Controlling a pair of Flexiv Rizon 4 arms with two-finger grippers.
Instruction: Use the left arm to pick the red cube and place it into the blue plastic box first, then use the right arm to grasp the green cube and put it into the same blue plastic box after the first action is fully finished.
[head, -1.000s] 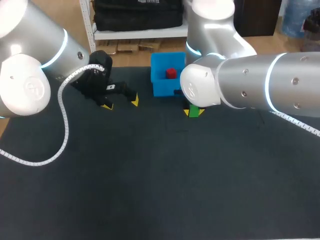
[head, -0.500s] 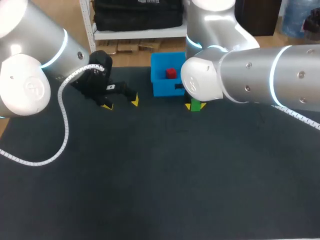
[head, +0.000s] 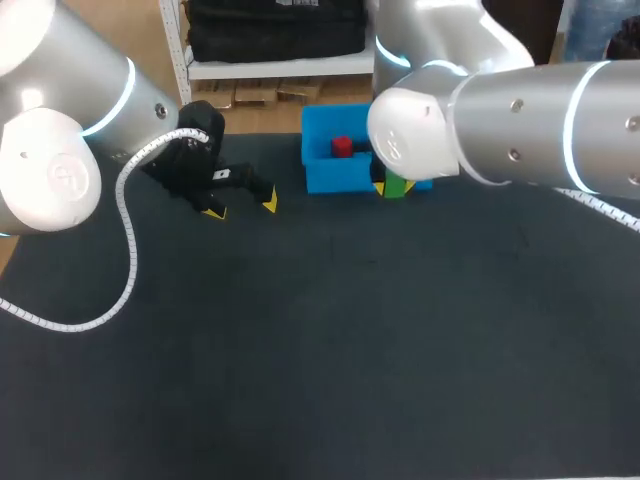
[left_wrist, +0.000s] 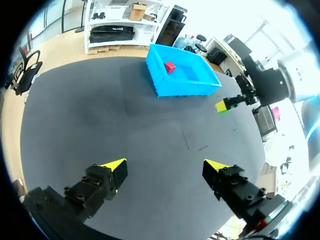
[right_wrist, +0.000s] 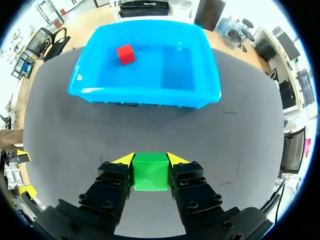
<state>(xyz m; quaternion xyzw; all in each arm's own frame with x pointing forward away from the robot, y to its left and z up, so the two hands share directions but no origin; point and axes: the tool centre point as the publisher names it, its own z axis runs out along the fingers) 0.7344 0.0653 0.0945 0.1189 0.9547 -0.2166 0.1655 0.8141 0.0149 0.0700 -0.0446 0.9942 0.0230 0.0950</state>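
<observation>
You have the right hand pinching the green cube from both sides between its yellow tips. The cube is held in the air outside the blue plastic box, close to its front wall. The box stands near the far edge of the desk. The red cube lies inside the box, near its far wall. Your left hand holds nothing, its fingers spread wide. It hangs over the desk's far left part, beside the box and apart from it.
</observation>
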